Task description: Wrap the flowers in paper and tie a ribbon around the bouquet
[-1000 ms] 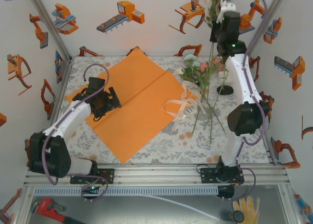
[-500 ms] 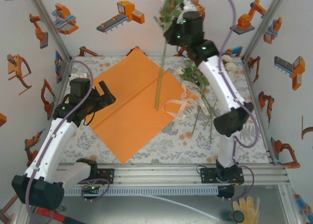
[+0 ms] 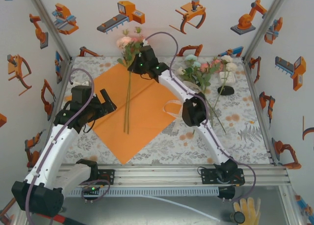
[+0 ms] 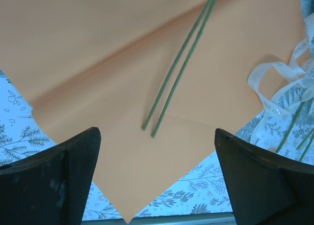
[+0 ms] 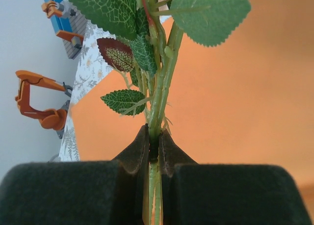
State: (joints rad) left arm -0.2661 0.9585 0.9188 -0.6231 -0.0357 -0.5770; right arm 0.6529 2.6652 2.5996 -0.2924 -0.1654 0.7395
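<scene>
Top external view: nearest, the left gripper (image 3: 103, 102) hovers at the orange paper's (image 3: 147, 112) left edge, its fingers (image 4: 73, 171) spread wide and empty. The ribbon (image 3: 176, 107) lies at the paper's right corner on the worktop (image 3: 235, 131). Farther back, the right gripper (image 3: 139, 64) pinches two flower stems (image 3: 127, 97) just below their leaves, and the stems stretch across the paper. The other flowers (image 3: 203, 70) lie at the far right.

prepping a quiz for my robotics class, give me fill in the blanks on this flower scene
1. The right gripper is shut on the flowers' ____.
2. The left gripper is ____, holding nothing.
3. The held flowers hang over the ____ paper.
Missing: stems; open; orange.
</scene>
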